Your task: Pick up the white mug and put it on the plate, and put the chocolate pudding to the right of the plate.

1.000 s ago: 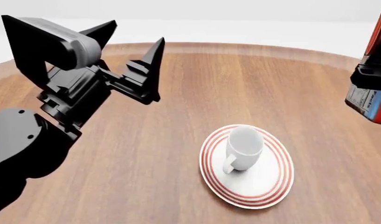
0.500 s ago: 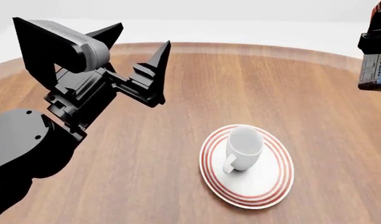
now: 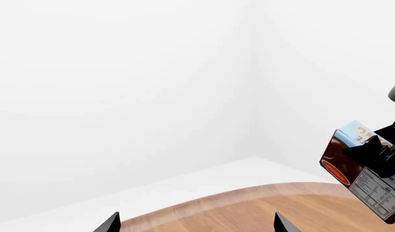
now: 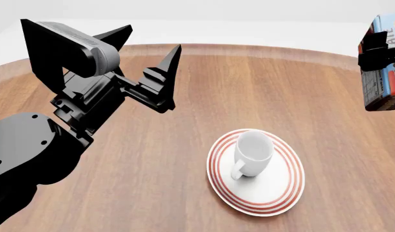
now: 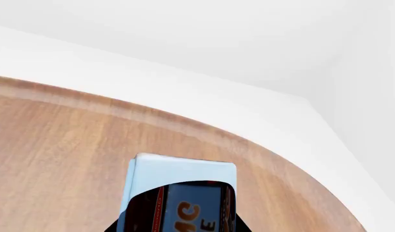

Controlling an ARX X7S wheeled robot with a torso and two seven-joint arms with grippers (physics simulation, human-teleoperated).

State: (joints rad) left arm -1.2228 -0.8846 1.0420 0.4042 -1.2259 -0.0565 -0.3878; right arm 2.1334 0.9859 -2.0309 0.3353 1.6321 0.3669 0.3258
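Head view: the white mug [image 4: 253, 153] stood on the plate [image 4: 274, 197], near the middle of the tabletop [image 4: 184, 183], so that half of the task looked done. The left gripper [image 4: 149, 60] hung above the tabletop's left part, jaws spread and empty. At the right edge of this view the right gripper [image 4: 376, 53] pinched the chocolate pudding [image 4: 387, 72], held in the air above the tabletop's far right part. The risk I judged here was the box being lowered too near the plate and knocking its rim, or slipping from a narrow pinch and toppling.

Left wrist view: two bare fingertips [image 3: 109, 224] stood well apart, nothing between them; the chocolate pudding [image 3: 358, 169] showed aloft over the tabletop's far edge, clamped across its middle.

Right wrist view: the chocolate pudding [image 5: 178, 200] showed in the lower middle, partly hidden by the jaws, over the curved far edge of the tabletop [image 5: 55, 145]. Released there, it could land too far back, not beside the plate
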